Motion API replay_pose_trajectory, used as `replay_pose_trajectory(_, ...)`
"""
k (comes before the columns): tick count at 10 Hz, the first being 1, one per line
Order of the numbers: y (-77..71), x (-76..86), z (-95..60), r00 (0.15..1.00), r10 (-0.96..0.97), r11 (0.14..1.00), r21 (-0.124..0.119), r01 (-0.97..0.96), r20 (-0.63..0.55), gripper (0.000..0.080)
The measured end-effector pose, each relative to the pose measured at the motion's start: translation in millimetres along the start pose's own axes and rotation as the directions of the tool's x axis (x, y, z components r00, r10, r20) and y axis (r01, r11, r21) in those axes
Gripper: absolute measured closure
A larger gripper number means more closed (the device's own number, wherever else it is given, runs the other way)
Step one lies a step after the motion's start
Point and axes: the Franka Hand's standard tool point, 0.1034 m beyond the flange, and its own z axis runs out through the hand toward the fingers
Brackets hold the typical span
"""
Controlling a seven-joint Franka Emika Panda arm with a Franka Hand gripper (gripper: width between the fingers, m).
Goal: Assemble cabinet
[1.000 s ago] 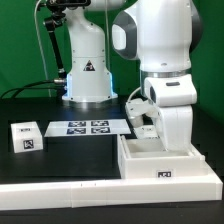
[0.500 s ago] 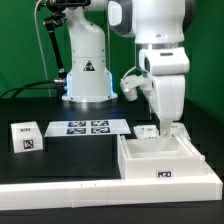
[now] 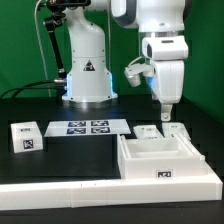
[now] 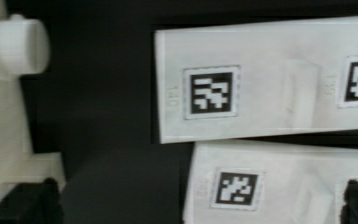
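The cabinet body (image 3: 165, 160), an open white box with a tag on its front, sits at the exterior view's right front. Two smaller white tagged pieces lie just behind it (image 3: 147, 131) (image 3: 178, 131). In the wrist view these show as two flat white panels (image 4: 265, 85) (image 4: 291, 185). A small white tagged block (image 3: 25, 135) lies far to the exterior view's left. My gripper (image 3: 165, 112) hangs above the two smaller pieces behind the box, clear of them. In the wrist view the gripper (image 4: 202, 205) is open and empty, with dark fingertips (image 4: 30, 205) at the frame's corners.
The marker board (image 3: 88, 127) lies flat in the middle of the black table. A white robot base (image 3: 88, 65) stands behind it. A white part with a round bump (image 4: 7, 45) shows at the edge of the wrist view. A white ledge (image 3: 60, 195) runs along the front.
The gripper has risen from down at the back of the cabinet box to above the two smaller pieces behind it, moving toward the exterior view's back. The parts have not moved.
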Motion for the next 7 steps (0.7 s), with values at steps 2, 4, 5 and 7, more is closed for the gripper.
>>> replay_pose_trajectory(2, -22.5, 18.3, 14.0, 0.998, 0.055, 0.998, 0.004, -0.055, -0.019, 0.0002)
replay_pose_trajectory(4, -24.4, 17.1, 20.4, 0.998, 0.068, 0.998, 0.019, -0.067, -0.017, 0.0002)
replay_pose_trajectory(5, -24.2, 17.0, 20.3, 0.997, 0.069, 0.997, 0.018, -0.069, -0.018, 0.0002)
replay_pose_trajectory(7, -25.2, 15.2, 25.0, 0.995, 0.098, 0.995, 0.02, -0.098, -0.022, 0.0002)
